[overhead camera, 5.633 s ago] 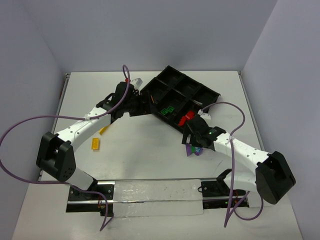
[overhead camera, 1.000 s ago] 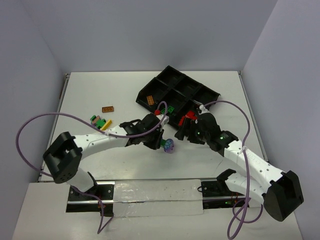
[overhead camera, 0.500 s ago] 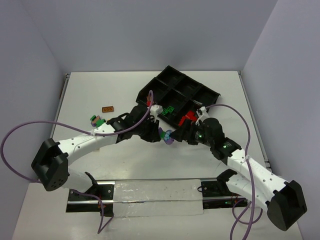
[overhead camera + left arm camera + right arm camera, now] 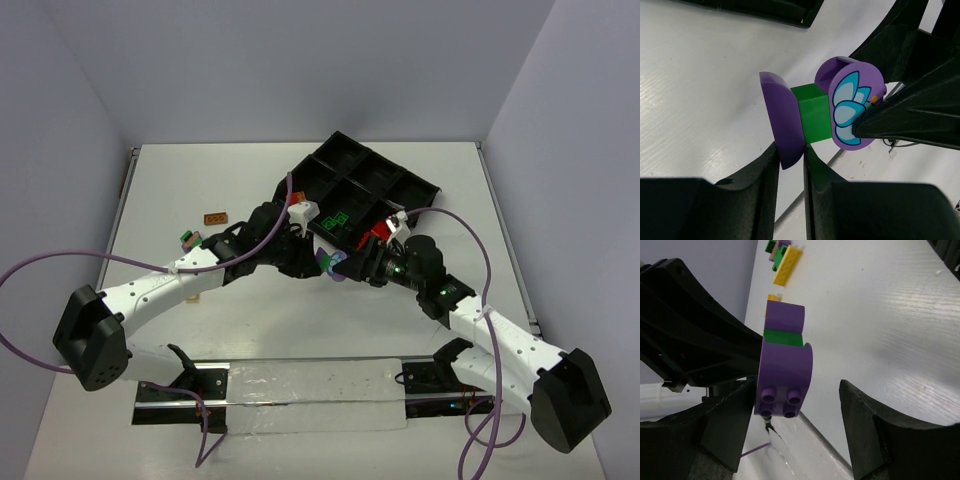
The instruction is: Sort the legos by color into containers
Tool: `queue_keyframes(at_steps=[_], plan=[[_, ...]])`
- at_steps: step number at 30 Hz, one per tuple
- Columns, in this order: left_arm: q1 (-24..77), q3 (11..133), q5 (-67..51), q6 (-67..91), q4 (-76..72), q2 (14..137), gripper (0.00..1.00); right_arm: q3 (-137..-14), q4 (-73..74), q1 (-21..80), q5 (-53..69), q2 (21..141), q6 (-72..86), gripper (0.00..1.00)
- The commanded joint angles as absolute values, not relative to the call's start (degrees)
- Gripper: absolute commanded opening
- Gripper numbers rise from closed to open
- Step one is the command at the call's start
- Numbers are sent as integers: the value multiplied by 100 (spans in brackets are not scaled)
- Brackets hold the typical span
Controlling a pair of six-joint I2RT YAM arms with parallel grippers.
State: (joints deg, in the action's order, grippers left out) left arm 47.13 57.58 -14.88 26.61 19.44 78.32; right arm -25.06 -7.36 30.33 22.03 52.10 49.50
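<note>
Between left claw (image 4: 791,156) fingertips: purple-green-purple lego stack (image 4: 815,117), clamped by rear purple half-disc. Around its flower-printed front piece, right claw (image 4: 795,395) jaws spread, gap on one side. Beyond both claws, black tray (image 4: 390,162).

Top cam: fixed, high & behind the arm bases, tilted down over the whole table (image 4: 250,180). It sits far off, so the tray (image 4: 352,160) and both arms fit in frame.

L wrist cam: v. close, looks out betw. the left gripper (image 4: 790,152) prongs, down at the table, tray edge along the top.

R wrist cam: equally close, looks past the right gripper (image 4: 795,390), low along the table twd its left side, loose bricks (image 4: 786,262) far off.

All 3 share the purple-and-green piece (image 4: 333,265) mid-table. Each wrist cam also catches the other arm's gripper.
</note>
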Motion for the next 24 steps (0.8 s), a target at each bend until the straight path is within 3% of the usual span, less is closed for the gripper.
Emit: queue_keyframes(at_steps=[1,5,8,24], plan=[[4685,5739,-1661,2693,1643,7661,0,-2558,-1389,3006,2470,5347,5095,68],[4649,5731,-1582,2681,1683,7624,0,-2527,-1366,2997,2377,5242,5141,39],[4589,5687,-1547,2663,1714,7585,0,-2522,-1153,2988,2225,5021,5081,3],[3756,5526,-1825,2719,1594,7327,0,-2680,-269,2733,2003,4424,4741,0]])
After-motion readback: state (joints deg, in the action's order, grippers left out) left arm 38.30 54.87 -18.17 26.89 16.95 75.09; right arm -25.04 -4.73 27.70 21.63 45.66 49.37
